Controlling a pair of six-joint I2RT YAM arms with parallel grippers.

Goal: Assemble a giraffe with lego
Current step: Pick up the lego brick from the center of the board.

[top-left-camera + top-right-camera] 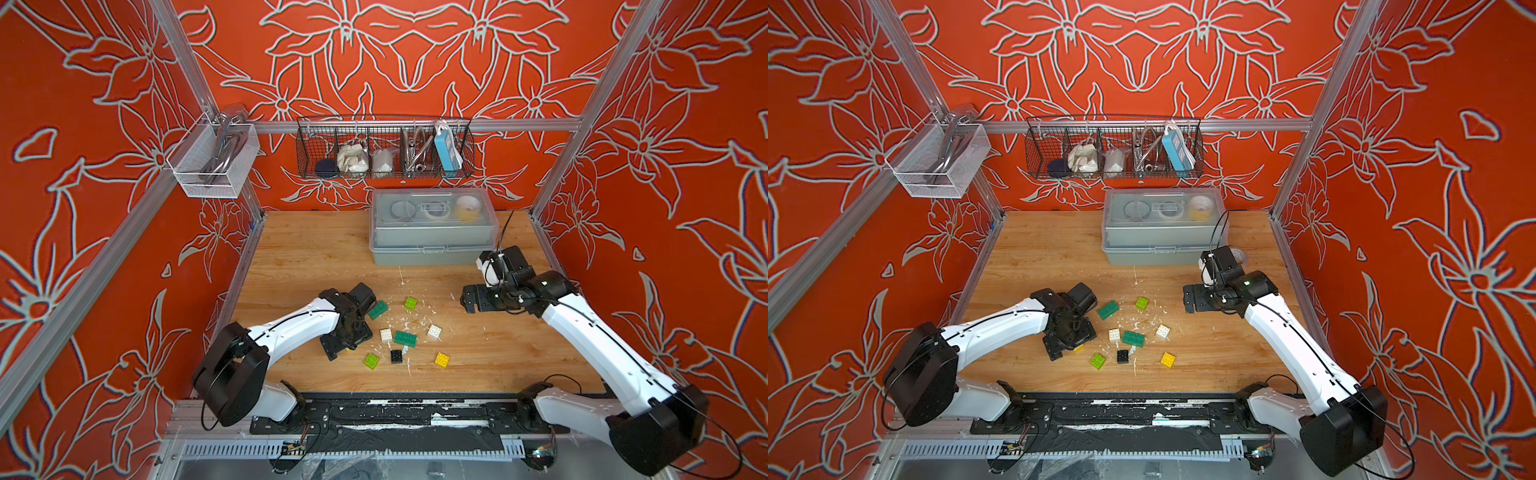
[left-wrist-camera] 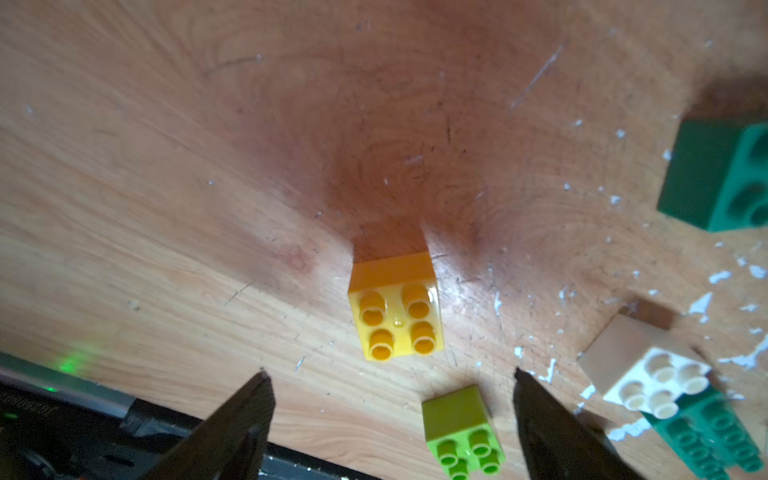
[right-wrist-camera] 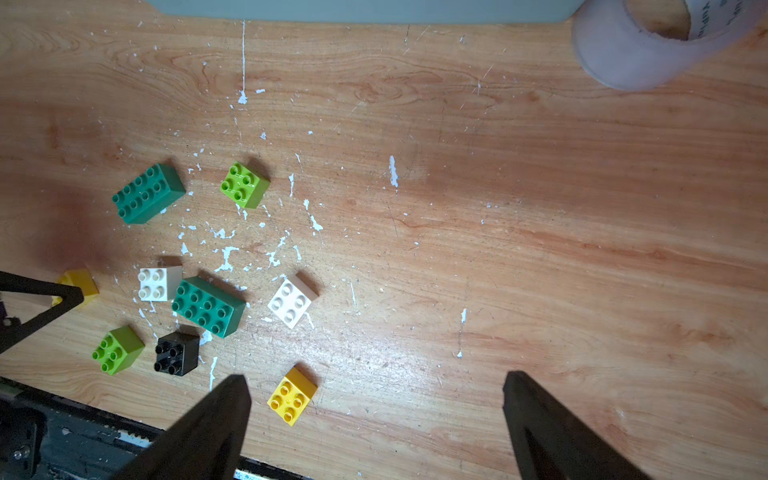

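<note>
On the wooden table [image 1: 316,257], at its far edge: grey lidded storage box [image 1: 432,245]. Right gripper [image 3: 374,376] spread wide over bare wood, holding nothing. Left gripper [image 2: 390,374] parted and empty, just above one yellow brick [image 2: 395,307]. Near the box's right end, translucent tape roll [image 3: 631,50], core print too blurred to read. Lego bricks [image 1: 405,338] scattered near centre between the arms: two dark green, two lime, two white, two yellow, one black, all studs up, unjoined.

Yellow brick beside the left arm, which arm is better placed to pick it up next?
Left. The left end effector, open, hangs close over that yellow brick, roughly lined up with it. The right end effector, also open, sits much farther away.
</note>
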